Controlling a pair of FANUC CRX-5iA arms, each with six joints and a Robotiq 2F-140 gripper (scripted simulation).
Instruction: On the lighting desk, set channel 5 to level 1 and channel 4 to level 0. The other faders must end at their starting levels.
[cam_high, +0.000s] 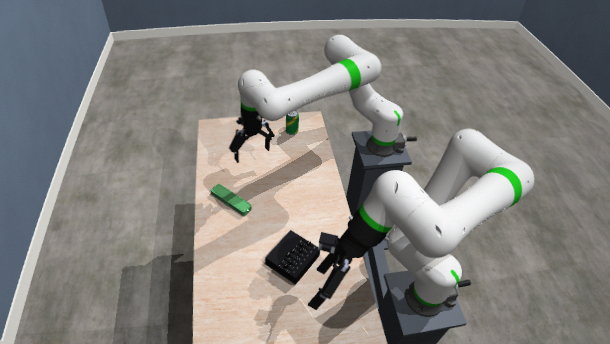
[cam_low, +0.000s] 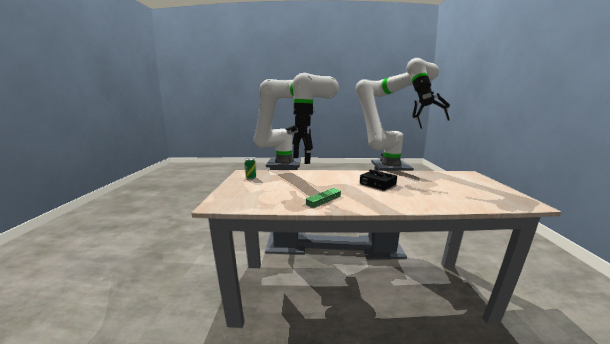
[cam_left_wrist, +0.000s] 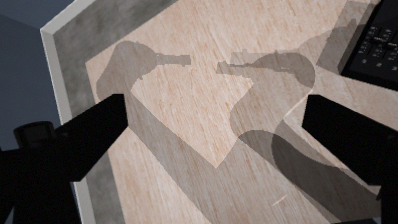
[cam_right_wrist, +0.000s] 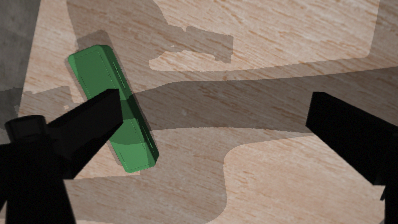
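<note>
The lighting desk (cam_high: 292, 256) (cam_low: 378, 180) is a black box with rows of small controls on top. It lies on the table, and part of it shows at the upper right edge of the left wrist view (cam_left_wrist: 377, 57). Its fader levels and channel numbers are too small to read. My left gripper (cam_high: 319, 285) (cam_low: 434, 123) (cam_left_wrist: 214, 110) is open and empty, high above the table beside the desk. My right gripper (cam_high: 252, 154) (cam_low: 301, 159) (cam_right_wrist: 214, 107) is open and empty above the table, away from the desk, between the green block and the can in the top view.
A long green block (cam_high: 231, 199) (cam_low: 323, 197) (cam_right_wrist: 137, 150) lies on the table (cam_high: 215, 310) (cam_low: 450, 202) near the edge away from the arm bases. A green and yellow can (cam_high: 292, 123) (cam_low: 250, 169) stands at the table's far end in the top view. Arm shadows cross the table top.
</note>
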